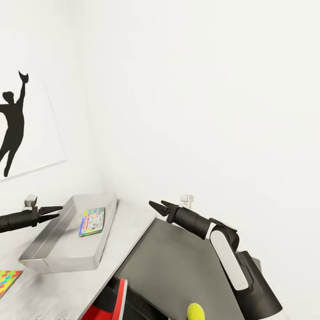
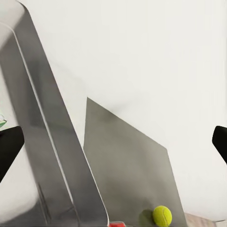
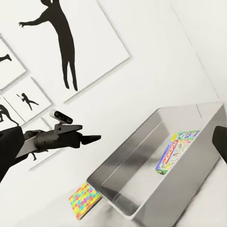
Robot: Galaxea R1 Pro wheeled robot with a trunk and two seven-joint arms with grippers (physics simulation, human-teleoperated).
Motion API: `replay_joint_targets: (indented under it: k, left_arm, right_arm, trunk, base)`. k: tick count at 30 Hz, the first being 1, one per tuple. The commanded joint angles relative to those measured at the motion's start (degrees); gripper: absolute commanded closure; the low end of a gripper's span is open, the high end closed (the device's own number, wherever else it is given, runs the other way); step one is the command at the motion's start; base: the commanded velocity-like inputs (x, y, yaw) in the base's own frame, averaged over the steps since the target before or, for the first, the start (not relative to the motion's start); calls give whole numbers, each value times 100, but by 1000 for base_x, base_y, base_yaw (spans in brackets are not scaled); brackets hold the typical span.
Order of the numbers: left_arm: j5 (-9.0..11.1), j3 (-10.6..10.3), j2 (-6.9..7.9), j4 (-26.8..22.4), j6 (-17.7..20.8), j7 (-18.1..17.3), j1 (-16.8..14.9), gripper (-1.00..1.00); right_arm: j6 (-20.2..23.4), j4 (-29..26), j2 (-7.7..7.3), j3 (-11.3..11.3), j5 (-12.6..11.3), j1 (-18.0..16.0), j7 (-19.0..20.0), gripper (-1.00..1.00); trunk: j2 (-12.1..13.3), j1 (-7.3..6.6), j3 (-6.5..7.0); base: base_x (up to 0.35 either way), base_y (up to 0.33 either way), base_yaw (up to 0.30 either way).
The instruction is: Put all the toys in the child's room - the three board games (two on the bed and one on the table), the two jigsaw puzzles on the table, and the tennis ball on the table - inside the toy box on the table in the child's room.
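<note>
A tennis ball (image 1: 195, 312) is seen closest to the head camera, resting on the lower dark grey end unit (image 1: 178, 262) of the table (image 1: 129, 235), with part of a red and black chair just beside it at the frame's lower edge. The toy box (image 1: 58, 258) is set on the pale tabletop against the white wall, and a small blue board game (image 1: 92, 221) is already lying flat inside it. A multicoloured jigsaw puzzle (image 1: 8, 281) is left on the tabletop just beside the box's near end. The left gripper (image 1: 55, 212) is held above the box's rim with its jaws wide open and nothing between them; the right gripper (image 1: 156, 206) is poised over the far corner of the end unit, its jaws likewise wide open and empty. A black silhouette picture (image 1: 13, 124) is hung on the wall above. The ball is judged to be light, slightly yielding and prone to rolling, so it would best be gripped across its middle from above. The puzzle is judged thin and flat against the surface, and probably awkward to lift; an overhanging edge or corner would be the likeliest place to take hold.
</note>
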Motion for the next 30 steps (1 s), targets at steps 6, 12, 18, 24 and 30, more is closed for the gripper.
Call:
replay_joint_targets:
  k: [6, 12, 18, 24, 30]
  left_arm:
    - [-31, 40, 1, 1, 55, -36, -4, -100]
    - [-31, 36, 1, 1, 51, -37, -4, -100]
    - [-31, 36, 0, 1, 47, -37, -4, -100]
    - [-31, 36, 0, 1, 43, -37, -4, -100]
    - [-31, 36, 0, 1, 42, -38, -4, -100]
  right_arm:
    - [34, -2, 1, -6, -24, -4, 1, -100]
    - [35, -3, 1, -6, -24, -4, 1, -100]
    - [35, -6, 0, 1, -24, -4, 2, -100]
    - [35, -7, -4, -3, -24, -4, 3, -100]
    - [32, -10, -6, -6, -24, -4, 9, -100]
  trunk:
    - [-6, 0, 48]
    - [-6, 0, 88]
    - [-6, 0, 94]
    - [-6, 0, 96]
    - [-6, 0, 137]
  base:
    - [-154, 82, 0]
    - [-125, 99, 0]
    - [-15, 12, 0]
    - [-1, 1, 0]
    - [-12, 0, 0]
